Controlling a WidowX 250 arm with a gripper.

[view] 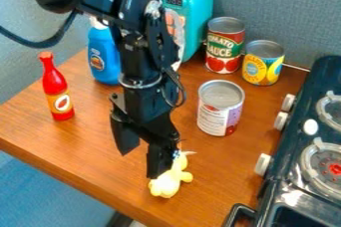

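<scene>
Our claw [141,166] is hanging low over the table [93,126] in the camera view, its fingers standing apart and clamping nothing. We are seeing the yellow toy [166,183] lying on the table, right by the finger nearer the stove [283,186]; whether they are touching, we cannot tell. A can [220,109] is standing beyond it. We are judging no lift under way; handling may be beginning or already finished.

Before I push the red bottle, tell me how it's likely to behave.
The red bottle would probably tip if pushed high up, since it stands tall and narrow. Its rounded body suggests it could roll once down. Its smooth, shiny surface may be slippery.
</scene>
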